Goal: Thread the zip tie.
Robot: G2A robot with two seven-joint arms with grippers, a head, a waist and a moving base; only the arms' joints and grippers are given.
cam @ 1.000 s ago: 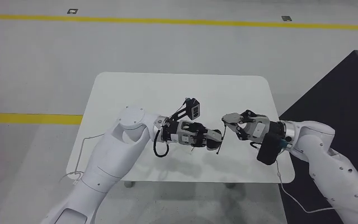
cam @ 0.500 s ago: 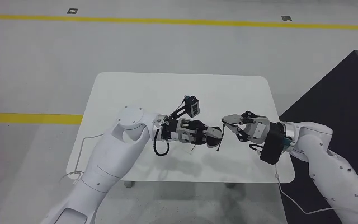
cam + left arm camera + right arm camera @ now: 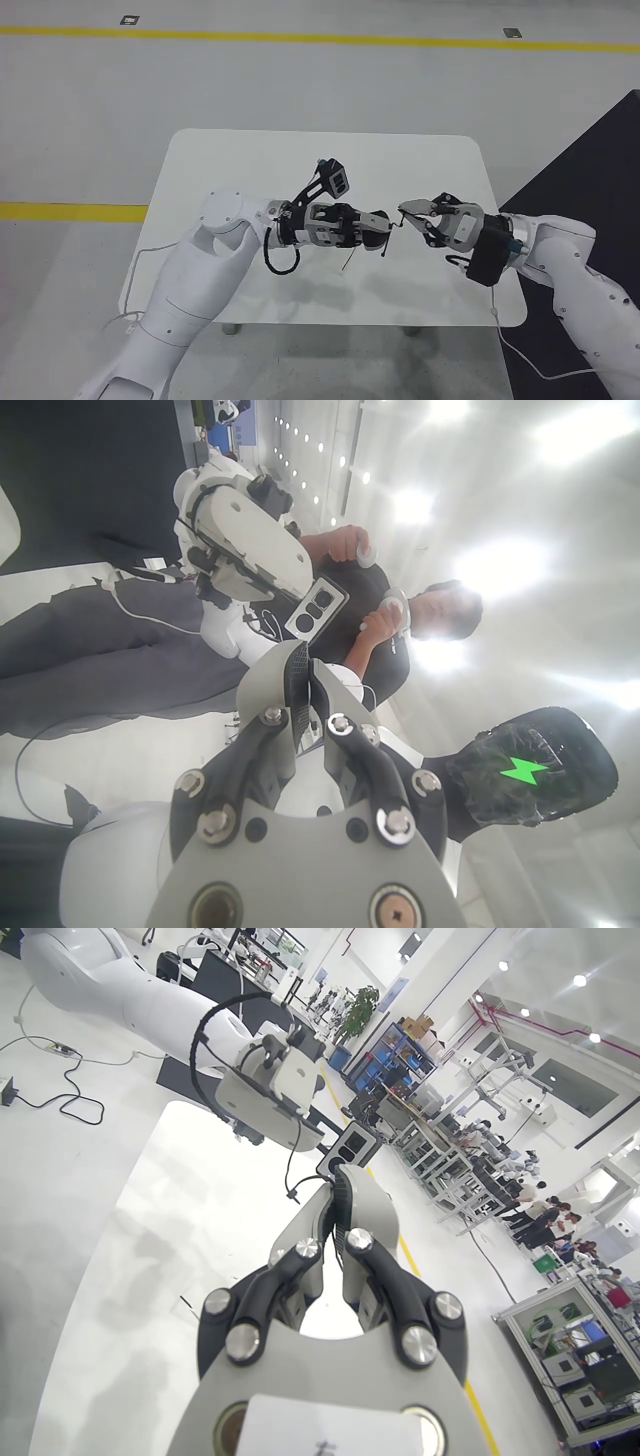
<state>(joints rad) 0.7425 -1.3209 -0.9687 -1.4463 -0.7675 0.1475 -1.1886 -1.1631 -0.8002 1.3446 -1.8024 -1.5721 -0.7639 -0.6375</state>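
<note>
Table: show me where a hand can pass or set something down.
Bare: the far strip of the table beyond both arms, and the near edge between them. Crowded: the middle, where left gripper and right gripper hold the zip tie.

Top camera: overhead, steep look down on the table (image 3: 250,160), far off. Left wrist camera: close behind left gripper (image 3: 304,655), aimed up at ceiling (image 3: 500,475). Right wrist camera: close behind right gripper (image 3: 334,1183), facing across table; shares table and zip tie (image 3: 288,1163) with top view.
</note>
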